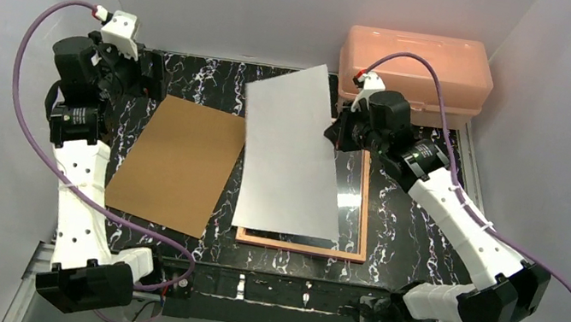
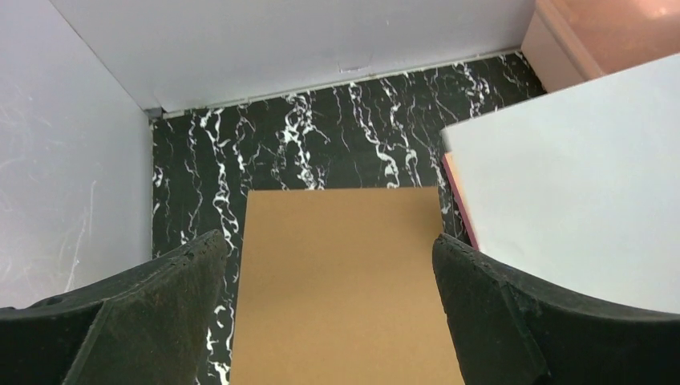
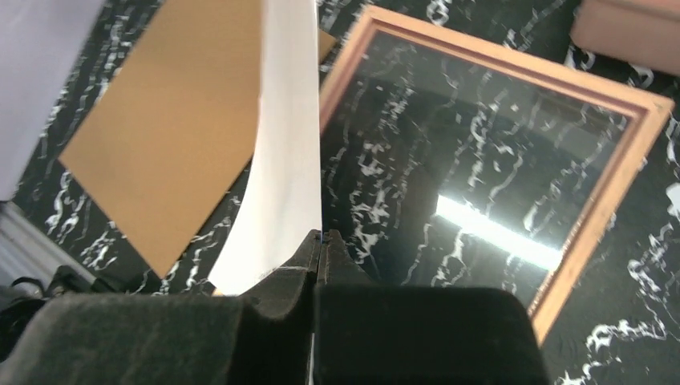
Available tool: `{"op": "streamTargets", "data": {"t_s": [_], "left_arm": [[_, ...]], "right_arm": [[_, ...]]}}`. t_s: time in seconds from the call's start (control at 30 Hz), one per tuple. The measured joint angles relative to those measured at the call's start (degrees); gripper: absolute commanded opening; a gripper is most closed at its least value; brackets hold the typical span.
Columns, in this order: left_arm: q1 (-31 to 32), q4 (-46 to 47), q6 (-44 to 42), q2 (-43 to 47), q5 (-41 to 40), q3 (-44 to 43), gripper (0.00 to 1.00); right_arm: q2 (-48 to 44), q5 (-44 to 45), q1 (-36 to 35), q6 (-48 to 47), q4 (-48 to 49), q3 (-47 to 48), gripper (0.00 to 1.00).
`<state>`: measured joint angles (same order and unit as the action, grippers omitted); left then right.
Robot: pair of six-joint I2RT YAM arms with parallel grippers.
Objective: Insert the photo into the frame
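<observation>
Photo (image 1: 293, 158) first: you have it white side up, pinched at its far right edge by the right gripper (image 3: 321, 241), whose fingers are clenched tight on the sheet. It hangs tilted over the frame (image 1: 362, 216), the far end raised and the near end low by the frame's near rail; you cannot tell whether it touches there. Your frame lies flat on the marbled table (image 1: 410, 224), tan side up, and its opening holds only the clear pane. Left of it lies the brown backing board (image 1: 178, 163), with your left gripper (image 2: 327, 239) above its far end, jaws spread wide and grasping nothing. At far right the peach box (image 1: 419, 61) has its lid down, contents hidden.
</observation>
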<state>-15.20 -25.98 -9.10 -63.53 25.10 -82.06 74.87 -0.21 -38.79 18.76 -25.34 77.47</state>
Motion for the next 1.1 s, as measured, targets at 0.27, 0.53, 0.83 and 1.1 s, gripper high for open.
{"op": "streamTargets", "data": {"t_s": [0.27, 0.53, 0.83, 1.1], "left_arm": [[0.0, -3.34, -3.23, 0.39, 1.77, 3.89, 0.98], [0.0, -5.01, -5.66, 0.85, 3.04, 5.77, 0.98], [0.0, -5.84, -7.76, 1.46, 4.04, 7.58, 0.98], [0.0, -5.84, -8.48, 2.27, 4.24, 7.78, 0.98]], "right_arm": [[2.43, -1.09, 6.36, -0.17, -0.28, -3.87, 0.01], [5.66, -3.72, 9.38, -4.55, -2.6, -3.87, 0.01], [9.94, -7.65, 11.85, -8.35, -7.26, -1.86, 0.01], [12.76, -9.44, 12.33, -9.51, -7.54, 0.13, 0.01]]}}
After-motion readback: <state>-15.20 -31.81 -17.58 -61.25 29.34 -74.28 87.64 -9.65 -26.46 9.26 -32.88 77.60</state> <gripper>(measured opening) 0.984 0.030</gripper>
